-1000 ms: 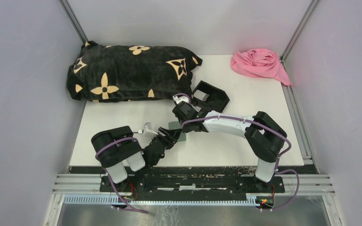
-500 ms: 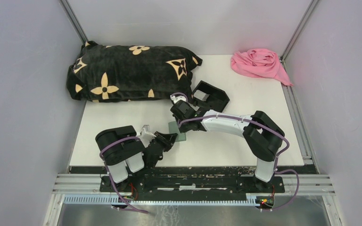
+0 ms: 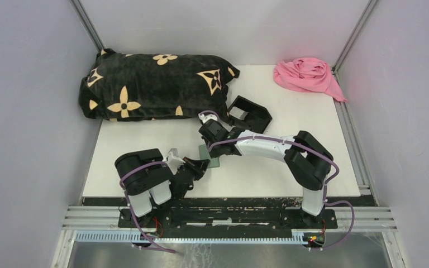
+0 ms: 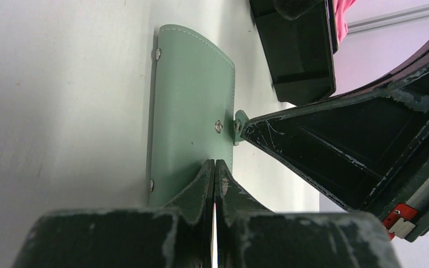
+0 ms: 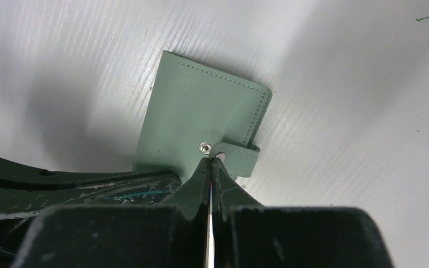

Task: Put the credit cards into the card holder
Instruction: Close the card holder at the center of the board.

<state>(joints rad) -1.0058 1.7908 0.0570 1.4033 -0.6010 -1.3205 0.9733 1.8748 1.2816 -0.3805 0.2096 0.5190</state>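
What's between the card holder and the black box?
Left wrist view shows only a bare strip of table between the card holder and the black box.

We can read no text, number or brand name in any of the views. The black cushion point(image 3: 156, 86) carries only tan flower and star-like signs, and we can make out no letters among them. In the left wrist view, a small red and white tag point(image 4: 400, 221) sits near the lower right edge, but it is too small and blurred to read. The card holder point(image 5: 201, 131) shows plain green material with stitching and metal snaps, and its visible side bears no stamp or logo.
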